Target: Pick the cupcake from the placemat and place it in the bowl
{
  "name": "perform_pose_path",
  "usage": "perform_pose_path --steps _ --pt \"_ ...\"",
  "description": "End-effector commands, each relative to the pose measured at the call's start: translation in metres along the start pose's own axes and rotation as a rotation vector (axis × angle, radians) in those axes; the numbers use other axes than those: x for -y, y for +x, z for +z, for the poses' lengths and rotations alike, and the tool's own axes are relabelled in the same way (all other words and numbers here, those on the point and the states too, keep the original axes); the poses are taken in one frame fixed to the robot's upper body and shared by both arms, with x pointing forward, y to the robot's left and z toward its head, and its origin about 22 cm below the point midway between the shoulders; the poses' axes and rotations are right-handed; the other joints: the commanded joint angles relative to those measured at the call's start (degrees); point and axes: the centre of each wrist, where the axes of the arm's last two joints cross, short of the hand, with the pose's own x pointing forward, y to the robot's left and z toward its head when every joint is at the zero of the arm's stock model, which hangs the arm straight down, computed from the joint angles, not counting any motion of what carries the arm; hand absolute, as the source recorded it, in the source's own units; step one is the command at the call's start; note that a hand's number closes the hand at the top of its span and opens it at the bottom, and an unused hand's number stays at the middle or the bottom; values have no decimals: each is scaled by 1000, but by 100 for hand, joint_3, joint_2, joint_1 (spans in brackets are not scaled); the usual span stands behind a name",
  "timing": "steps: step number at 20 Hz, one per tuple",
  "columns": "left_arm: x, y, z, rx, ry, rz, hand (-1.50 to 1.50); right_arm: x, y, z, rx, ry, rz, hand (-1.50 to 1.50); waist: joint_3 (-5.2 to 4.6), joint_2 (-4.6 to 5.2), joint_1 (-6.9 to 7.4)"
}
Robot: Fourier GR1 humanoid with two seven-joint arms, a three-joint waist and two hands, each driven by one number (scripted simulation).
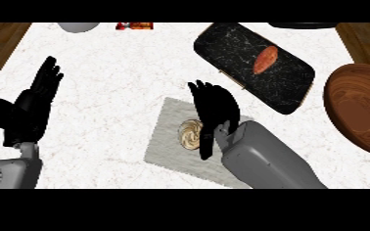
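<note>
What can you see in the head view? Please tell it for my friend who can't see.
The robot's right hand, open, is right beside a cupcake on a grey placemat. A wooden bowl sits at the right edge, and the left hand rests open at the left.

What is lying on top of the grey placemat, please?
A cupcake sits on the placemat; the right robot hand beside it covers the cupcake's edge and the mat beneath.

Swirl-topped cupcake (190, 133) sits, seemingly upright, on grey placemat (168, 149); wooden bowl (350, 103) well apart.
</note>
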Motion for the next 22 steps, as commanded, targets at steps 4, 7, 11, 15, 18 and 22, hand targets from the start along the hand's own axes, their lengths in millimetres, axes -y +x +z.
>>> perform_pose_path --steps 4,7,11,15,18,22 --pt "3 0 1 14 7 -6 0 -43 16 0 -55 -2 13 -150 2 0 -27" --pt "11 1 2 9 3 17 0 -34 3 -18 -88 43 12 -150 2 2 -18" --pt "5 4 7 16 -4 8 0 -41 9 -9 -91 61 15 -150 2 -3 -16" --pt "7 -2 19 11 7 -12 0 -48 11 -22 -97 51 2 -150 3 1 12" --pt "3 -12 1 -12 -5 5 0 -75 -20 -15 -85 44 17 -150 2 1 -43" --pt "1 14 -10 6 -5 3 0 -73 5 -37 -110 39 6 -150 3 9 10"
